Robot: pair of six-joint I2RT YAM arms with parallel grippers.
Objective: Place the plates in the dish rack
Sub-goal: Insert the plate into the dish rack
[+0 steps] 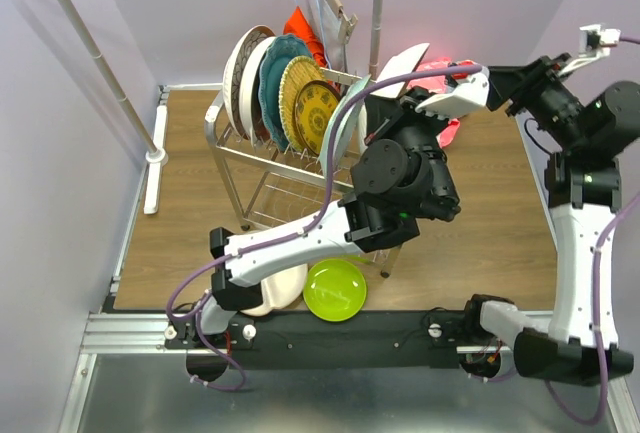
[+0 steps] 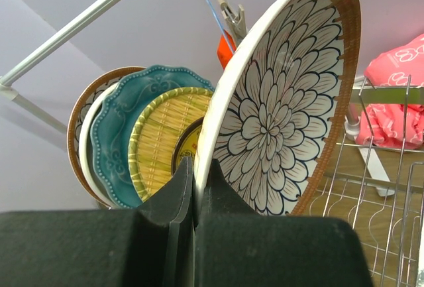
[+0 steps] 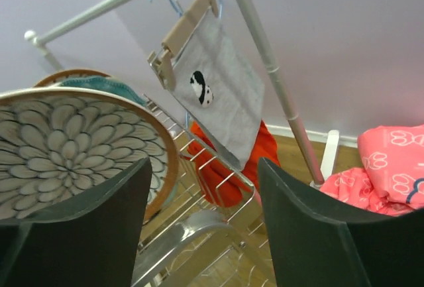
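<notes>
Two black fingers (image 2: 177, 191) of the left gripper (image 2: 197, 171) are pinched tight on the lower rim of a glossy floral plate (image 2: 278, 101). The plate is white with dark petal outlines and a brown edge, and rises tilted above them. Left of it, a yellow woven-look plate (image 2: 156, 144) and a teal scalloped plate (image 2: 114, 141) stand on edge in the steel wire dish rack (image 2: 387, 95). The right gripper (image 3: 205, 187) gapes wide to the right of the rack, holding nothing.

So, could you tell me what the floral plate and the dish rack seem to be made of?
The floral plate looks like glazed ceramic: glossy face, painted petals, brown rim; melamine is possible. The dish rack looks like polished steel wire: thin, shiny, reflective rods.
</notes>
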